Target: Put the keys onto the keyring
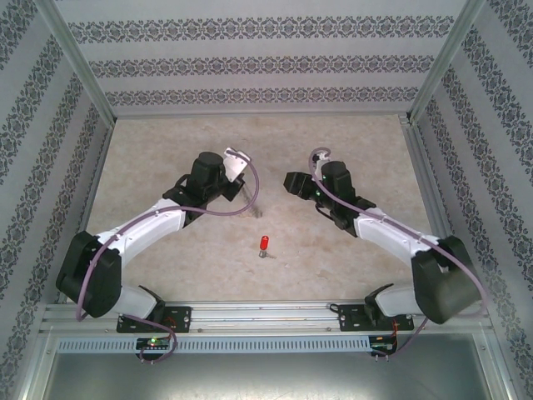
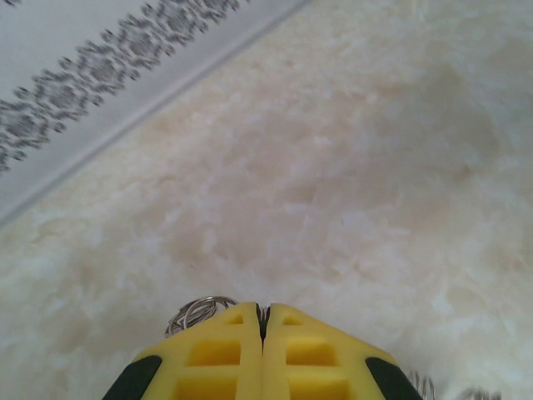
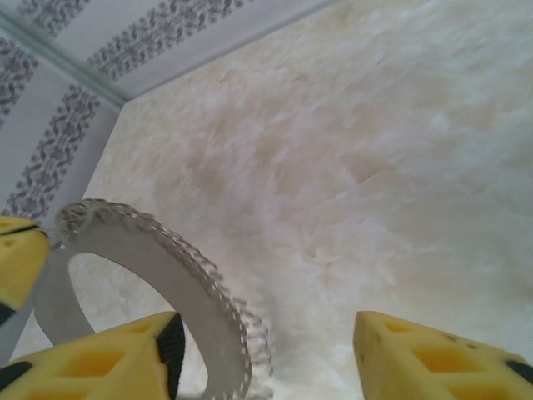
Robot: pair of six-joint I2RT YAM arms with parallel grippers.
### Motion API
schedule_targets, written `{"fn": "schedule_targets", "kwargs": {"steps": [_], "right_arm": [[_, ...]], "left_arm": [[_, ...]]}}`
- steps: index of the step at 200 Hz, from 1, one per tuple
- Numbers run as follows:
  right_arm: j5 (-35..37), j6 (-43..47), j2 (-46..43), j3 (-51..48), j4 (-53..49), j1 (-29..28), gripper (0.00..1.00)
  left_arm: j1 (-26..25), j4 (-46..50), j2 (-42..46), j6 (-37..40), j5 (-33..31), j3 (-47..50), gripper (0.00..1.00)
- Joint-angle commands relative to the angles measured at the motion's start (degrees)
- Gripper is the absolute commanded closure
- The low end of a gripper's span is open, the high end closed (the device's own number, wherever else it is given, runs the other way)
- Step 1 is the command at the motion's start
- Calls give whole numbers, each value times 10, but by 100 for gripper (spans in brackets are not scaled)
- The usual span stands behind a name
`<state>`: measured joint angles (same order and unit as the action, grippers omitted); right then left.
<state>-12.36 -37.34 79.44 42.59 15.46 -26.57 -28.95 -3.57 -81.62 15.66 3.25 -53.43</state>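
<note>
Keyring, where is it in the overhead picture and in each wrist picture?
Top: keyring mid-table, just above the red key.
Left wrist: bottom edge, silvery links beside the left gripper.
Right wrist: lower left, grey loop beside the right gripper.
Shared: the patterned wall.

Work surface: a flat beige tabletop with a mottled, marble-like pattern (image 1: 250,142). Enclosure: upright walls in white wallpaper with grey ornamental bands (image 1: 266,58) bound the tabletop at the back, left and right. Slim silver aluminium posts (image 1: 82,71) run along the wall corners. Near edge: a silver slotted aluminium rail (image 1: 266,315) spans the width. Below it in the top view lies a pale grey perforated strip (image 1: 266,343), then a plain grey sheet-metal panel (image 1: 266,375).
</note>
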Motion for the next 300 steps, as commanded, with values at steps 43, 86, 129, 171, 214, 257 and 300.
{"fn": "schedule_targets", "kwargs": {"steps": [43, 86, 129, 171, 214, 257, 300], "right_arm": [[-91, -27, 140, 71, 136, -81, 55], [-111, -56, 164, 52, 202, -94, 59], [-125, -30, 110, -9, 206, -46, 59], [-184, 11, 63, -43, 228, -7, 59], [-260, 20, 61, -43, 285, 9, 59], [-326, 10, 93, -31, 356, 10, 63], [-374, -14, 121, -21, 424, 9, 64]], "left_arm": [[16, -173, 36, 5, 111, 54, 100], [46, -241, 35, -24, 174, 92, 100], [93, -261, 29, -72, 302, 101, 100], [114, -225, 1, -89, 422, 69, 100], [124, -158, -25, -71, 518, 22, 100], [131, -136, -46, -76, 554, 2, 100], [134, -162, -59, -109, 581, 0, 100]]}}
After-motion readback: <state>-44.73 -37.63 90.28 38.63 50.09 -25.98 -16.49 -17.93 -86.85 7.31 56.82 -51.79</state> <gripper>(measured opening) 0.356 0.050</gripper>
